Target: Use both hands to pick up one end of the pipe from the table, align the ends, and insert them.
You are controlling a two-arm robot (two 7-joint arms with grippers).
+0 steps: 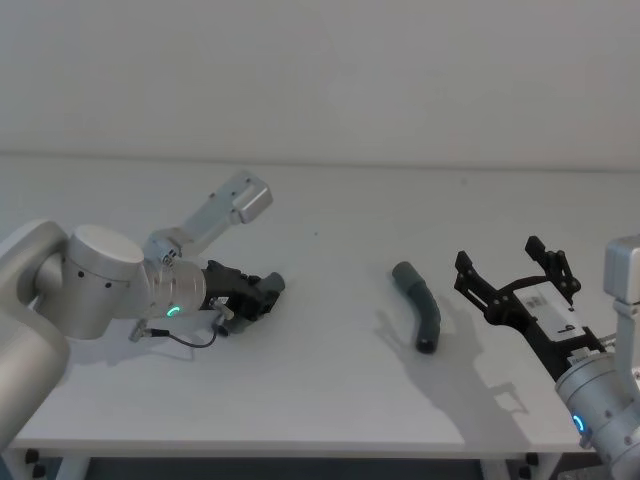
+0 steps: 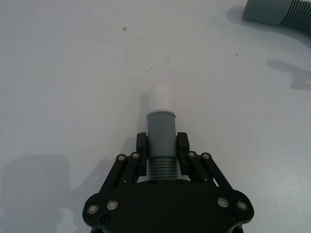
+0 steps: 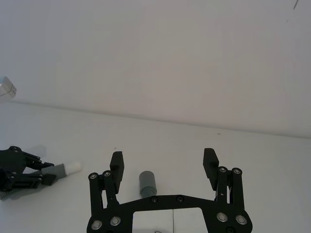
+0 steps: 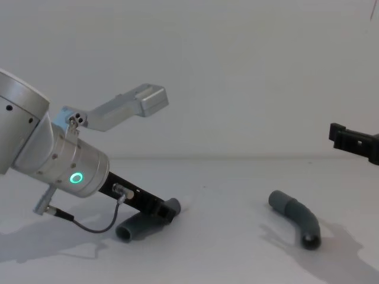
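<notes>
1. Left gripper (image 1: 264, 291), left of centre in the head view, clamped the white-tipped piece (image 2: 161, 127) down near the table (image 1: 330, 400).
2. Right gripper (image 1: 498, 253), lower right, gaped wide.
3. Second piece (image 1: 420, 305) lay between them, nearer the right.

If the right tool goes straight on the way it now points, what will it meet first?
Most likely the wall behind the table, as the free pipe piece lies below the open right tool's line; the tool's height over the table is unclear.

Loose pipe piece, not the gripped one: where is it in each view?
Head: loose piece right of centre.
Chest: loose piece lower right.
Left wrist: loose piece beyond the white-tipped piece.
Right wrist: loose piece ahead of open right gripper.
Landmark: left gripper, shut on white-tipped piece.
</notes>
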